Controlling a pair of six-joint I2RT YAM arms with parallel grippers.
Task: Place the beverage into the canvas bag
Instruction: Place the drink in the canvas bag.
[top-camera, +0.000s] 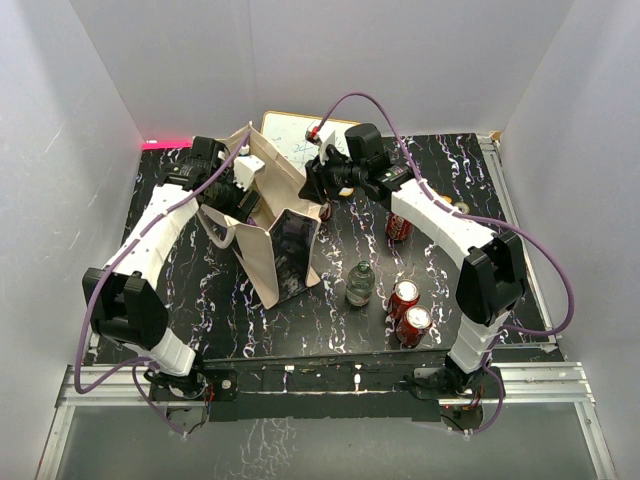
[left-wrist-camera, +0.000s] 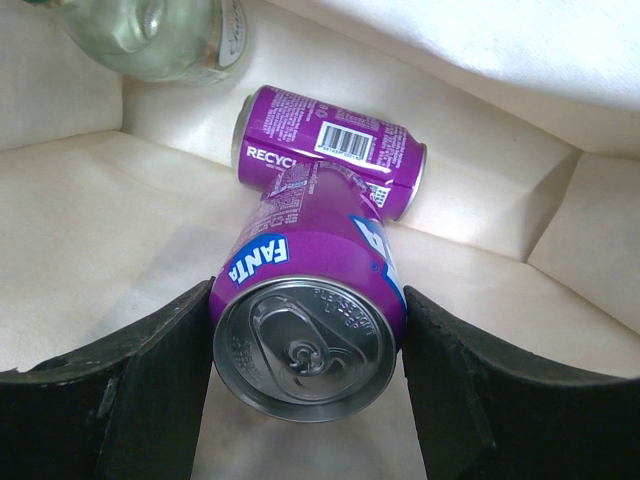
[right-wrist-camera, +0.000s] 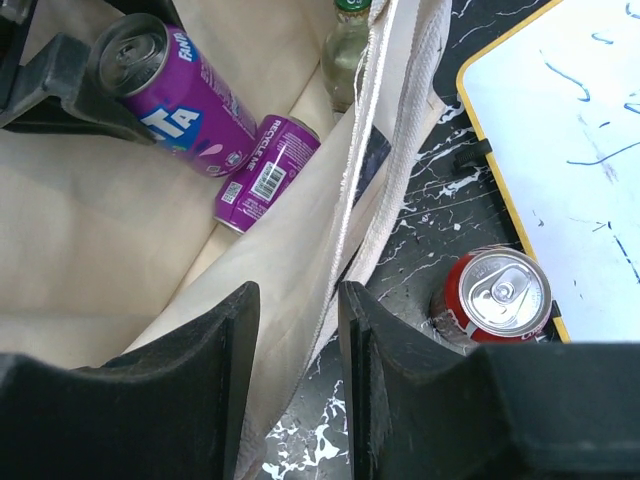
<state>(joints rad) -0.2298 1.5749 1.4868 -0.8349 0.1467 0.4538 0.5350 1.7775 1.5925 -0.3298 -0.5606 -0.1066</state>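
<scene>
Inside the canvas bag (left-wrist-camera: 80, 230), the left gripper (left-wrist-camera: 305, 350) clamps a purple soda can (left-wrist-camera: 315, 260) by its sides, right beside a second can (left-wrist-camera: 330, 150) lying on the bottom. The right gripper (right-wrist-camera: 300, 340) pinches the bag's rim.

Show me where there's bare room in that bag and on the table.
Inside the canvas bag, bare cloth lies left and right of the Fanta can in the left gripper; the far wall is crowded by another purple can and a bottle. The table is bare between bag and near edge.
</scene>
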